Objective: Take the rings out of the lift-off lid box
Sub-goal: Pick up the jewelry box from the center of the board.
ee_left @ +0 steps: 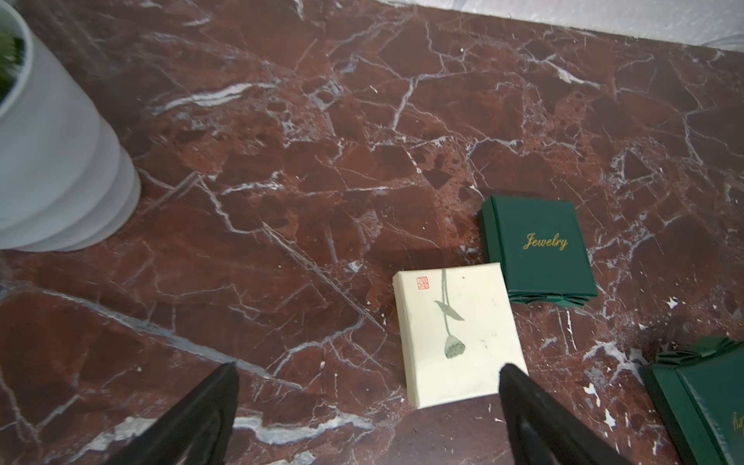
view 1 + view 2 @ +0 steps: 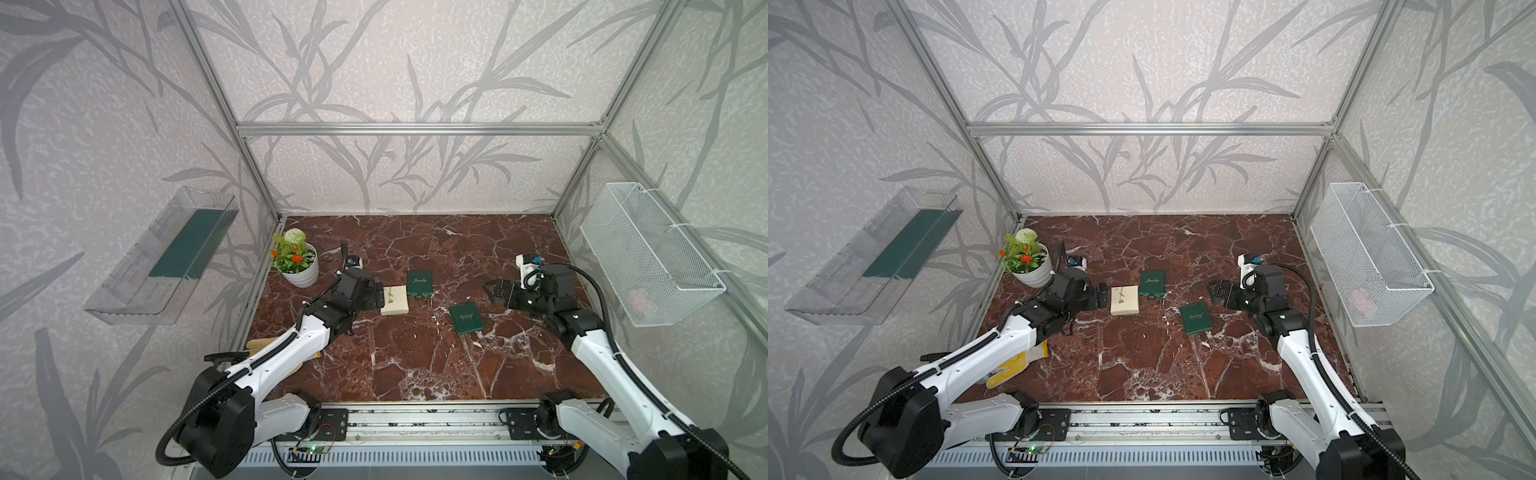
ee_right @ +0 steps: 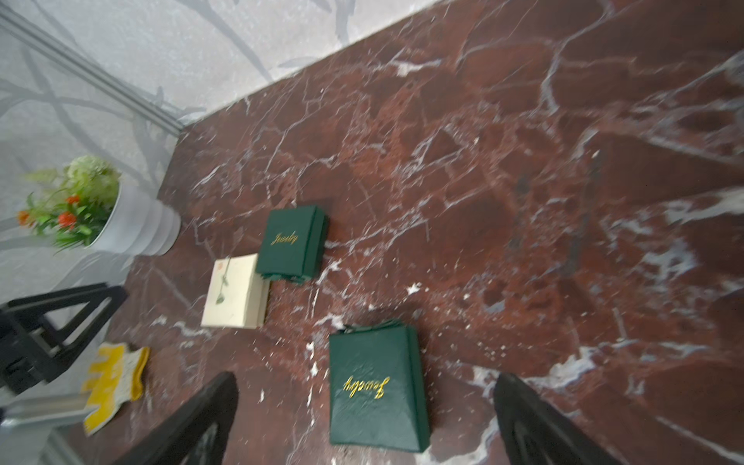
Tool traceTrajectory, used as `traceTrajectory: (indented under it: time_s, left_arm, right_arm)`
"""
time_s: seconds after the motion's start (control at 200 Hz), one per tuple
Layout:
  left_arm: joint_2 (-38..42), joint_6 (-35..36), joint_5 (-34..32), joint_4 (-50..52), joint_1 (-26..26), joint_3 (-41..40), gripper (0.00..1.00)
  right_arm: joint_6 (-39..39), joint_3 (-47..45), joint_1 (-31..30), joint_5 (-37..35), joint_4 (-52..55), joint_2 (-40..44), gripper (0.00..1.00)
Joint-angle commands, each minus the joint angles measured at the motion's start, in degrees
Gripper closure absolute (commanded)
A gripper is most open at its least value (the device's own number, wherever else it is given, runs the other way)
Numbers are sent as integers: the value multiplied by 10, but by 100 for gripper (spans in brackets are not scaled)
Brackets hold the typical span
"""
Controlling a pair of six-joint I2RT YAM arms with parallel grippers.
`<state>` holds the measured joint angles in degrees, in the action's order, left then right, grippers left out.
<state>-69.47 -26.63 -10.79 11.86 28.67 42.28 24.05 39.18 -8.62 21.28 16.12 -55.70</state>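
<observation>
a: where is the cream box point(image 2: 395, 300) sitting?
b: just ahead of the left gripper point(image 2: 380, 298), whose jaws are standing spread. one edge is lying just beside a green box point(image 2: 419, 283). every lid is staying shut, so i cannot tell where the rings are.
a: and the right gripper point(image 2: 491, 292)?
b: hanging spread near the second green box point(image 2: 466, 318), with open marble point(image 2: 415, 365) stretching around it.

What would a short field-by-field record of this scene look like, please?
left gripper: open, empty, close beside cream box
right gripper: open, empty, facing near green box
cream box: closed, flat on table
far green box: closed, next to cream box
near green box: closed, lying apart
rings: none visible
also: potted plant, glove
</observation>
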Motion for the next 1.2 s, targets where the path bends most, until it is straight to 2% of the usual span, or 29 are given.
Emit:
traceTrajectory:
  time_s: [0.0,0.225,0.47,0.66,0.835,1.195]
  left_arm:
    - [-24,-40,47,-12,3,13,2]
    - [-93,-48,95,-35,11,33,3]
    - [-143,-45,102,-44,30,62,7]
    - [-193,-30,70,-1,49,102,13]
    - [-231,-24,26,31,67,135,13]
    - [-280,-22,8,53,75,177,12]
  right_arm:
    - [40,-16,-1,93,30,9,1]
    - [56,-41,-3,90,19,27,1]
    - [47,-43,-9,82,33,39,1]
    - [31,-36,-22,47,63,50,1]
    - [27,-34,-27,39,72,53,1]
    - [25,-35,-41,16,75,48,1]
